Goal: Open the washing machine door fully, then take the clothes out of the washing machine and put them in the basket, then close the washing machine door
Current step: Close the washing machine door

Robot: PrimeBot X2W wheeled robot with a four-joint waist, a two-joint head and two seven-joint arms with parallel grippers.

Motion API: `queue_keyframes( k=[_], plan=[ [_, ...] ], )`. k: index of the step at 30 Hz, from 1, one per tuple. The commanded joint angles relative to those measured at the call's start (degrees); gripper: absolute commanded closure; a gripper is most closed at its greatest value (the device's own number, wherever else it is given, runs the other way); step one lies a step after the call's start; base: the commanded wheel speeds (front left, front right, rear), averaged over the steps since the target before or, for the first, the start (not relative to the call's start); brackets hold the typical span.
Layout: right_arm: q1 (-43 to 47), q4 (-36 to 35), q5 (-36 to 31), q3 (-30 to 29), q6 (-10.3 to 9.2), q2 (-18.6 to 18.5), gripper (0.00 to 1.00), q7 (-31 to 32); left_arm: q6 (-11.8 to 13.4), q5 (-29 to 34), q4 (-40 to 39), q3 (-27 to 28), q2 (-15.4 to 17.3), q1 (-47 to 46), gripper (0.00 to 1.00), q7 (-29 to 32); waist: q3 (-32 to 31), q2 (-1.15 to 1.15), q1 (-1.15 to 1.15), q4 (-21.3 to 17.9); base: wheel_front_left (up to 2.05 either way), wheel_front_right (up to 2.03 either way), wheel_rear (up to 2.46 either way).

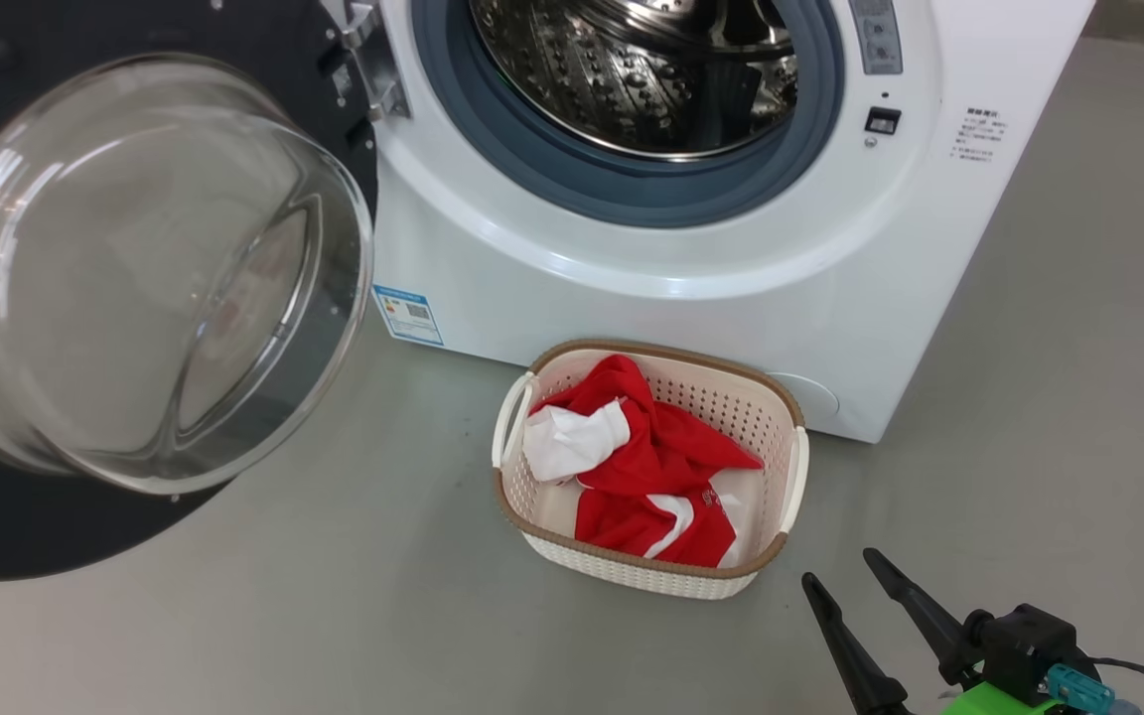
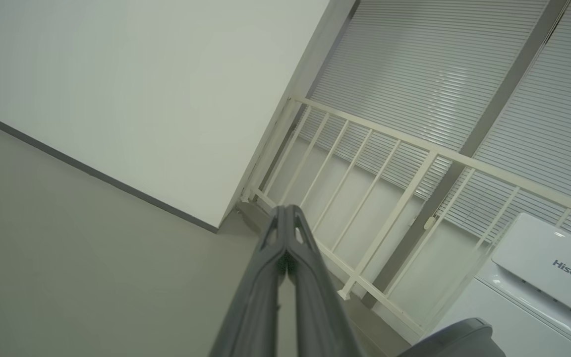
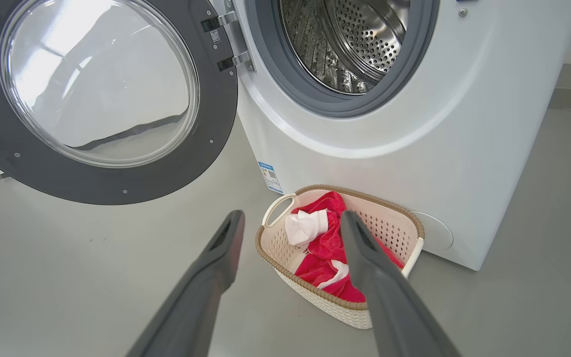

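The door [image 1: 135, 278] stands wide. The basket [image 1: 651, 581], seemingly touching the washing machine [image 1: 731, 298], holds the clothes [image 1: 651, 467]. The right gripper [image 1: 839, 568] is spread, empty; the left gripper [image 2: 285, 213] is pinched together.

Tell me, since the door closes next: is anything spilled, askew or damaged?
Nothing stands out. The clothes lie wholly inside the basket, which stands upright before the washing machine; the washing machine door hangs open, glass unbroken.

Laundry room — washing machine [image 1: 632, 308], basket [image 1: 646, 580]
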Motion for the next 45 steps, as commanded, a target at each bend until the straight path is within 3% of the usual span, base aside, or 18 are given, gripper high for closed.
queue_keyframes(
  k=[1,9,18,28,45],
  plan=[
    [-1.8,-1.4,-0.5,1.1,0.36,-0.9,0.00,-0.4,0.0,-0.6,0.2,0.4,4.2,-1.1,1.00,2.3,0.6,0.00,0.00,-0.4,0.00,0.00,0.00],
    [-2.1,-1.5,-0.5,1.3,0.36,-1.1,0.00,-0.4,-0.4,-1.8,10.8,-2.8,8.1,-2.2,1.00,19.3,1.5,0.00,0.00,-0.7,0.00,0.00,0.00],
    [-2.6,-1.6,-0.5,1.4,0.36,-1.3,0.00,-0.4,-1.3,-3.3,11.2,-5.8,6.9,-0.1,1.00,29.9,2.2,0.00,0.00,-0.4,0.00,0.00,0.00],
    [-2.9,-1.4,-0.4,1.3,0.36,-1.1,0.00,-0.4,-1.7,-7.4,5.0,-8.6,5.6,3.3,1.00,36.4,1.9,0.00,0.00,-0.7,0.00,0.00,0.00],
    [-2.0,-1.6,-0.8,-0.1,0.36,-1.2,0.00,-0.4,-1.8,-24.6,-15.4,-17.2,6.6,16.5,1.00,48.2,-0.2,0.00,0.00,-1.2,0.00,0.00,0.00]
  ],
)
